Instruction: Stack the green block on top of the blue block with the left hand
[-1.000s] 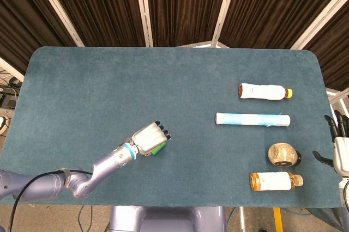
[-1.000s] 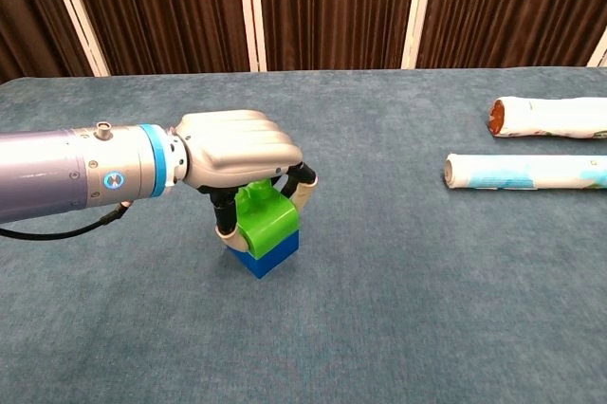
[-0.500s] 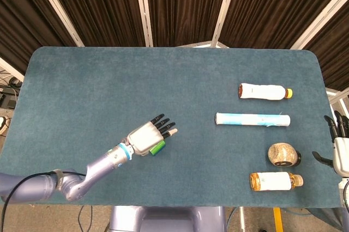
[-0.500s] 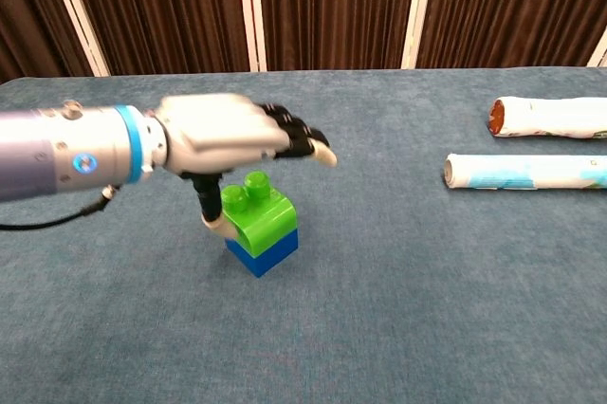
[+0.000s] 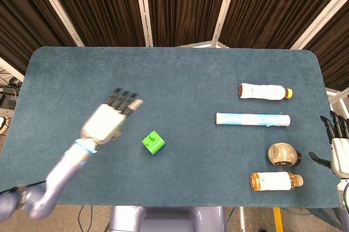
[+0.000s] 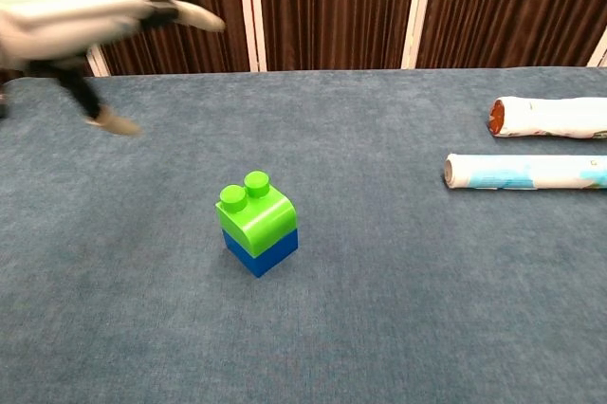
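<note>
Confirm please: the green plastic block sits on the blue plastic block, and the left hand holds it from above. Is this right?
Not quite. The green plastic block sits on the blue plastic block, but the left hand is open and apart from it, as the chest view shows.

The left hand (image 5: 106,120) has a pale silver-white back, black fingers (image 5: 121,98) with two cream tips, a light blue wrist band and a lavender-grey forearm. The right hand (image 5: 339,147) is white with black fingers.

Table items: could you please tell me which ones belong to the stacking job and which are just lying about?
Job:
green block, sitting on the blue block
left robot hand, empty

Lying about:
white bottle
pale blue tube
round jar
amber bottle
right robot hand, idle
</note>
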